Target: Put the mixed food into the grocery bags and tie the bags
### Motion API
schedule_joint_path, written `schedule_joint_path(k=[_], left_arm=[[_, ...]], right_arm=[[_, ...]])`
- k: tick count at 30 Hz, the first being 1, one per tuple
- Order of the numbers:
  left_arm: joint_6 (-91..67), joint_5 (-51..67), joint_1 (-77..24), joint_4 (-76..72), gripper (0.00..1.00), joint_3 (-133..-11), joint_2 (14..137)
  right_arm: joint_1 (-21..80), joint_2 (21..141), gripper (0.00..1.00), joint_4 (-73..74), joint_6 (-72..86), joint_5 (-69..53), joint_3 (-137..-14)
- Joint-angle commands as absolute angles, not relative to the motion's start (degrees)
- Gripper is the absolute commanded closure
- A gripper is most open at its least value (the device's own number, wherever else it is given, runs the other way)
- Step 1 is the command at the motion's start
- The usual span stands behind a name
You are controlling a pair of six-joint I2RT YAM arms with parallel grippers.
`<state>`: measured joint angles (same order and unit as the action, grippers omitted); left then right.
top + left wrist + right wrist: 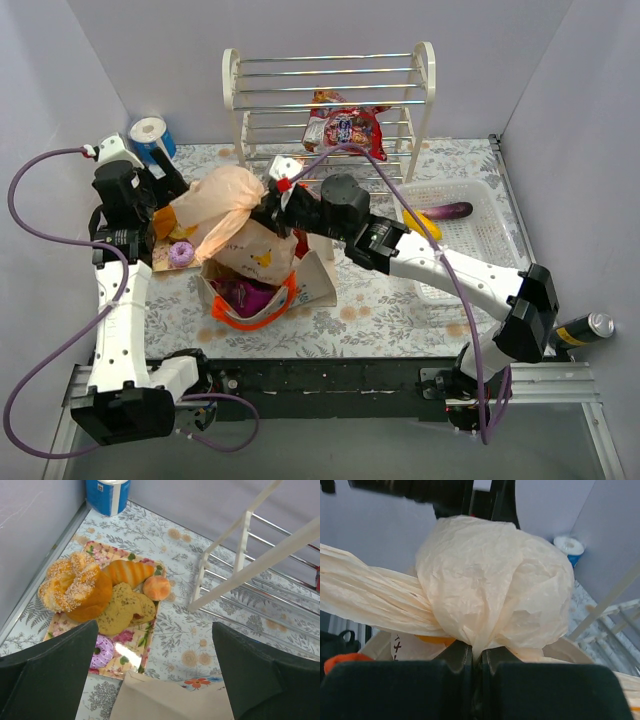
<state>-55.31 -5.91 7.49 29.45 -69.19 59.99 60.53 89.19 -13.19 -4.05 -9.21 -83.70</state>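
The peach-orange plastic bag [222, 203] sits bunched and twisted on top of the beige canvas tote [318, 285], which has orange handles [250, 318]. A purple snack packet [244, 293] lies inside the tote. My right gripper [272, 206] is shut on the twisted plastic, and in the right wrist view the bag [490, 575] bulges above my closed right gripper [477, 655]. My left gripper [155, 680] is open and empty above the tray of pastries, just left of the bag in the top view [168, 198]. A red snack packet [345, 127] lies on the rack.
A tray of pastries and doughnuts [100, 595] lies at the left. A white wire rack [330, 90] stands at the back. A white lattice basket [470, 240] on the right holds a purple eggplant [447, 211]. A blue can [152, 137] stands back left, and a can [585, 327] lies off the table's right edge.
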Motion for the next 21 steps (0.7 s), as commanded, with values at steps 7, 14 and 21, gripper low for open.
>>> schedule_joint_path(k=[7,14,21], left_arm=[[-55.0,3.5,8.3,25.0,0.02,-66.1,57.0],[-54.4,9.7,8.3,23.7,0.02,-66.4,57.1],[-54.3,11.6,7.3,24.6,0.02,-69.0,57.7]], right_arm=[[60.3,75.0,0.99,-4.7,-12.3,1.4,-67.7],[60.3,83.0,0.99,19.6,-21.7,2.4,-83.5],[64.3,102.1,0.99,36.5,-25.7,-0.9,-101.9]])
